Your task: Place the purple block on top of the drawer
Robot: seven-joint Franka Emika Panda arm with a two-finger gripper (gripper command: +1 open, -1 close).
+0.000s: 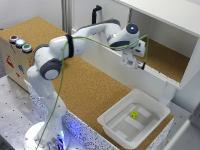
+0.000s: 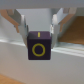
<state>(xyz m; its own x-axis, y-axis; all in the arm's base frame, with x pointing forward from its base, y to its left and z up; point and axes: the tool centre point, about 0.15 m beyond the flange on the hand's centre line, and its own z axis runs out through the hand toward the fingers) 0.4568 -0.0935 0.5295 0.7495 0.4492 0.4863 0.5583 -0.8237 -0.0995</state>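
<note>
The gripper [image 1: 134, 63] hangs from the end of the white robot arm [image 1: 75, 46]. It is up in the air, right by the front edge of a big white box with an open front [image 1: 172, 15]. That box looks like the drawer. Its floor is brown cork, and the gripper is just in front of it.

In the wrist view the gripper [image 2: 39, 31] holds the purple block [image 2: 39, 45]. The two fingers [image 2: 21, 25] press on the block from both sides, so they are closed snug around it. The block is dark purple with a yellow ring and a small yellow line on the face we can see. It sticks out past the fingertips. Just behind the block runs a pale white edge [image 2: 15, 47] of the box.

In the exterior view the block is too small to make out at the gripper.

Far below the gripper, on the cork bench [image 1: 90, 90], sits a white tray [image 1: 134, 116]. A small yellow block [image 1: 134, 114] lies inside it. Well away from the gripper, past the arm's base, stands a cork-colored box [image 1: 15, 57] with three round buttons [image 1: 20, 43].
</note>
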